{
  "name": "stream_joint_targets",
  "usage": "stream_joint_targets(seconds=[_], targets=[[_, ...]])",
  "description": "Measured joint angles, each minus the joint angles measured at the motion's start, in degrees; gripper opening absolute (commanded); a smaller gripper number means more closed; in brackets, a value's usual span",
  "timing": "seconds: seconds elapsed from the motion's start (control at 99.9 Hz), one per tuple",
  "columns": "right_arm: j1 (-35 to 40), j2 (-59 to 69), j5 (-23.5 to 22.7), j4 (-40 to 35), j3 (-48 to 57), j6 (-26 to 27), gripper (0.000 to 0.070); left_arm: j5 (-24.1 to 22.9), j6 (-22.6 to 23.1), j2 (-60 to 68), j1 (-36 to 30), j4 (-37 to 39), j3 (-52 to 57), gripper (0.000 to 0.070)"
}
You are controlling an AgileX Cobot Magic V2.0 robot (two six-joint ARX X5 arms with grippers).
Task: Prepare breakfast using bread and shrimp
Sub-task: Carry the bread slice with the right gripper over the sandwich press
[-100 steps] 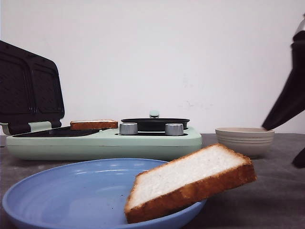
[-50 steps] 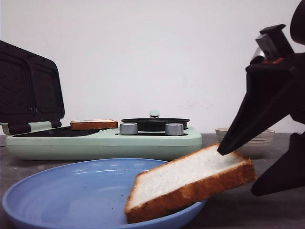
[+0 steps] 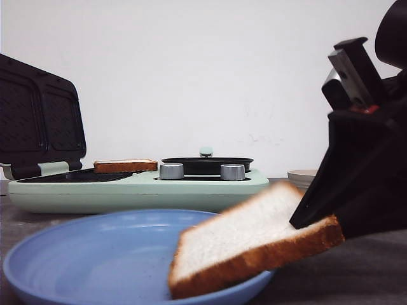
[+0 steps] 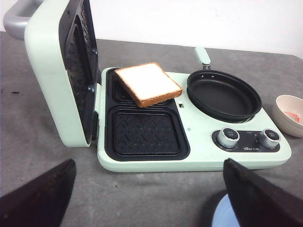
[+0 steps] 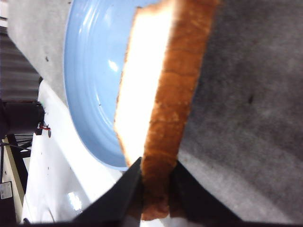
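On the blue plate (image 3: 95, 254), bread slice (image 3: 254, 244) pinched by right hand (image 5: 156, 189), left hand (image 4: 151, 198) spread wide

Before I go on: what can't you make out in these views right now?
- Shrimp: only a pinkish patch in the small bowl, cut off by the left wrist view's edge; too small to confirm.
- Small bowl in front view: mostly hidden behind the right gripper.
- Left gripper: only two dark fingertips show.
- Held bread slice: blurred in front view.
- Blue plate: bottom cut off by the frame.
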Motion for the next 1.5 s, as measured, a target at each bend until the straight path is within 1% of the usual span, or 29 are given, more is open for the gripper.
stream_joint_targets(seconds=[0.22,0.37,0.48,0.691,0.851,0.971,0.981,1.191,1.401,1.501], targets=[[0.0,0.0,-3.6,1.6,0.0,0.4,0.0000,0.0,0.0,0.0,0.0,0.0,0.0,0.0554],[0.0,-0.8,-4.1,4.2,1.5,3.0,0.0000,0.0,0.0,0.0,0.0,0.0,0.0,0.0554],[0.0,-1.9,-4.3,6.0,5.0,4.7,0.0000,0.0,0.0,0.0,0.0,0.0,0.0,0.0554],[0.0,-2.1,-4.3,6.0,13.0,6.7,0.0000,-0.1,0.1,0.0,0.0,0.0,0.0,0.0554],[0.0,-0.4,-4.2,5.9,20.7,7.6,0.0000,-2.7,0.3,0.0,0.0,0.2,0.0,0.0554],[0.2,3.2,-4.1,5.1,26.7,7.6,0.0000,-2.9,0.5,0.0,0.0,0.2,0.0,0.0554],[0.5,4.7,-4.0,4.8,28.5,7.6,0.0000,-2.8,0.5,0.0,0.0,0.2,0.0,0.0554],[3.0,14.7,-3.8,4.5,38.6,7.6,0.0000,-2.8,0.6,0.0,0.0,0.2,0.0,0.0554],[6.5,25.2,0.3,4.6,47.6,7.6,0.0000,-2.9,0.6,0.0,0.0,0.2,0.0,0.0554],[7.8,30.1,0.7,4.6,51.4,7.8,0.0000,-2.8,0.6,0.0,0.0,0.2,0.0,0.0554]])
